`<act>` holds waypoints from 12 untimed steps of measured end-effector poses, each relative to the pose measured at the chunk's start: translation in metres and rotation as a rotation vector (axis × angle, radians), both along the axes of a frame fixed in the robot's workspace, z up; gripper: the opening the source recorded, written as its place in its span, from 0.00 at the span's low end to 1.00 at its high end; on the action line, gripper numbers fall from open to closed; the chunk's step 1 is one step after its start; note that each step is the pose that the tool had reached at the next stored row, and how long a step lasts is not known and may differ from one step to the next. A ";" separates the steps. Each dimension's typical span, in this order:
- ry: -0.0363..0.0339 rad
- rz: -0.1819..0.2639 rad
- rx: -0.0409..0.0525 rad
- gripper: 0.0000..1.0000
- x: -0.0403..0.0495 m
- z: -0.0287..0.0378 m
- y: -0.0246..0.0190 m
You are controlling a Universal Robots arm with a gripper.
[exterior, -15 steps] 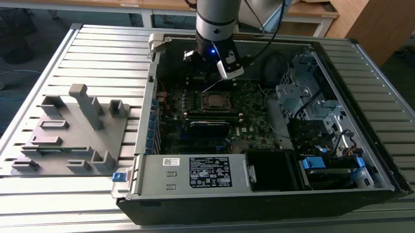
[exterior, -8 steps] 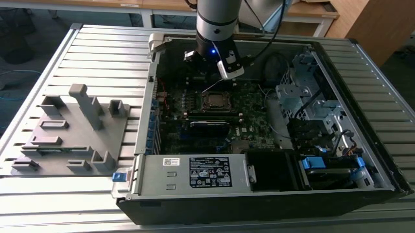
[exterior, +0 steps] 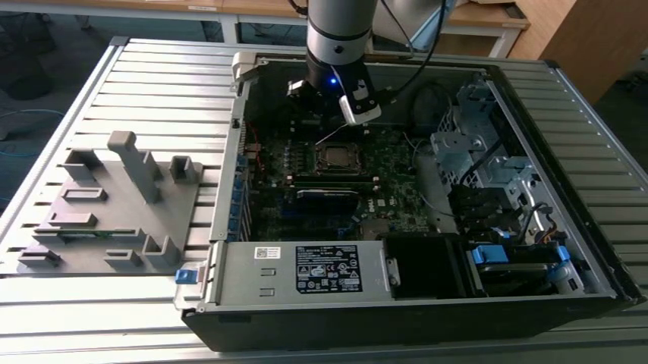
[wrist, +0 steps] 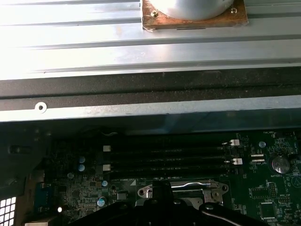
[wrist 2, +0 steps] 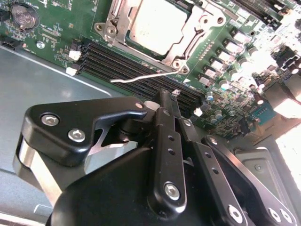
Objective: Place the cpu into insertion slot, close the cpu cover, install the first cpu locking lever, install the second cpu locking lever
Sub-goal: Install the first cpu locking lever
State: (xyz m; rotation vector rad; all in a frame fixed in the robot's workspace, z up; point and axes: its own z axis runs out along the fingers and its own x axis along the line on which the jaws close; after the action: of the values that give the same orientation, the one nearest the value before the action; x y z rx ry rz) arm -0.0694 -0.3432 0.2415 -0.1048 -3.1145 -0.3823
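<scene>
Second wrist view puts the gripper (wrist 2: 165, 96) nearest, its jaws looking pressed together with nothing between them, tips poised just short of a thin wire locking lever (wrist 2: 141, 76) that stands free above the memory slots (wrist 2: 136, 63). Beyond it the cpu (wrist 2: 153, 23) already lies in its socket with the cpu cover (wrist 2: 116, 26) down around it, so placing and closing look done and the lever work appears to be the step in hand. By my reading, that lever calls for a push down and sideways until it catches under its hook, with the tips kept off the chip. In the exterior view a labelled power supply (exterior: 303, 269) lies at lower centre of the frame, the insertion slot (exterior: 338, 157) just above centre, and the arm (exterior: 339, 30) hangs over it from upper centre; a grey fixture (exterior: 111, 205) sits at the exterior view's left on the slatted table (exterior: 152, 83). Whether the other lever is latched is hard to make out, the hook is too small to pick out, and one edge of the cover is cut off by the frame
</scene>
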 end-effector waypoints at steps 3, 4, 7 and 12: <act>-0.0001 0.000 -0.0011 0.10 0.0000 -0.0004 0.0001; 0.0001 0.000 -0.0020 0.10 0.0000 -0.0005 0.0000; 0.0000 0.000 -0.0022 0.10 0.0000 -0.0005 0.0000; 0.0000 0.000 -0.0026 0.10 0.0000 -0.0006 0.0000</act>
State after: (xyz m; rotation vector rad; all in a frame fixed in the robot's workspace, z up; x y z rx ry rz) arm -0.0694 -0.3432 0.2410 -0.1048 -3.1151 -0.3783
